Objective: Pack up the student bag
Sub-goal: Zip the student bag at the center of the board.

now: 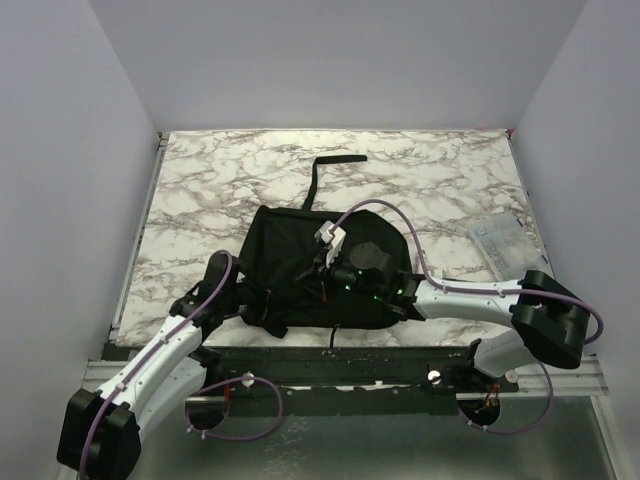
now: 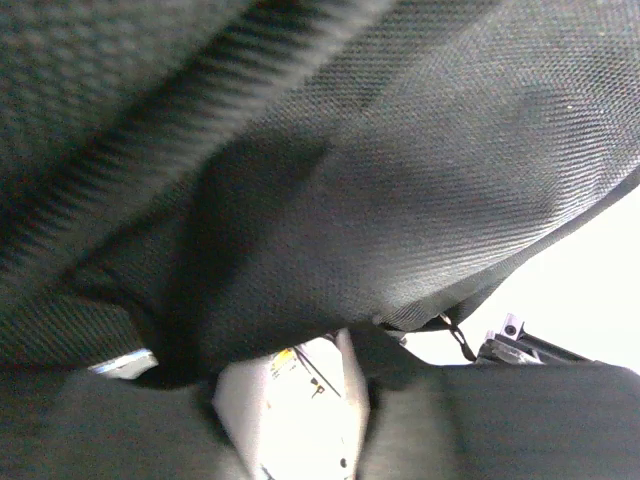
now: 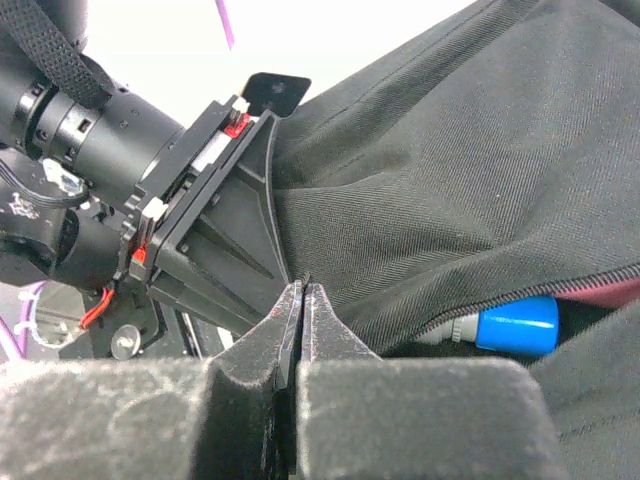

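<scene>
The student bag (image 1: 285, 235), a soft black backpack, lies in the middle of the marble table, its top loop (image 1: 322, 172) pointing away. My right gripper (image 3: 301, 287) is shut, its tips against the bag's fabric just left of the open zipper; a blue-capped thing (image 3: 515, 325) shows inside. My left gripper (image 2: 290, 430) is under a lifted fold of the bag (image 2: 380, 170), fingers apart, with only the bright background in the gap; contact cannot be told. The left gripper's black body (image 3: 205, 235) sits right next to the right fingertips.
A clear plastic box (image 1: 500, 238) lies at the table's right edge. White walls close in the table on three sides. A metal rail (image 1: 330, 375) with both arm bases runs along the near edge.
</scene>
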`<action>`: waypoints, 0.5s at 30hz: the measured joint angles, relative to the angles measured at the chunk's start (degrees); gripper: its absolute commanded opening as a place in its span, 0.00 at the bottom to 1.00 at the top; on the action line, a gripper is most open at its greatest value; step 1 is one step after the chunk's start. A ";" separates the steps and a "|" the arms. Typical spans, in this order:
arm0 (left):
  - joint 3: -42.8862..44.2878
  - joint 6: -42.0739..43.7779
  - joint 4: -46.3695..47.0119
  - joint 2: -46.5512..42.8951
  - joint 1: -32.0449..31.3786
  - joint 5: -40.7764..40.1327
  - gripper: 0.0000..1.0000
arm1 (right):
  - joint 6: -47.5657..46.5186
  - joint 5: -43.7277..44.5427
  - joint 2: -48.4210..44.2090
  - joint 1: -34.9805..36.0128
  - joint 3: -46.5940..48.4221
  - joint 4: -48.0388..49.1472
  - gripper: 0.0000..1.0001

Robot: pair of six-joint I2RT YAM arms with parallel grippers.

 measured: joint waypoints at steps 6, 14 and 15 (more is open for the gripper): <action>-1.64 0.55 1.90 -1.51 0.11 -1.68 0.01 | 3.34 4.85 -3.06 0.00 -1.31 -0.17 0.00; -3.52 2.32 3.67 -5.16 0.39 -3.17 0.00 | 5.95 9.60 -2.40 -0.22 0.04 -1.66 0.00; -3.58 2.69 3.69 -5.62 0.39 -3.41 0.00 | 6.29 9.99 -1.90 -0.44 0.85 -2.14 0.00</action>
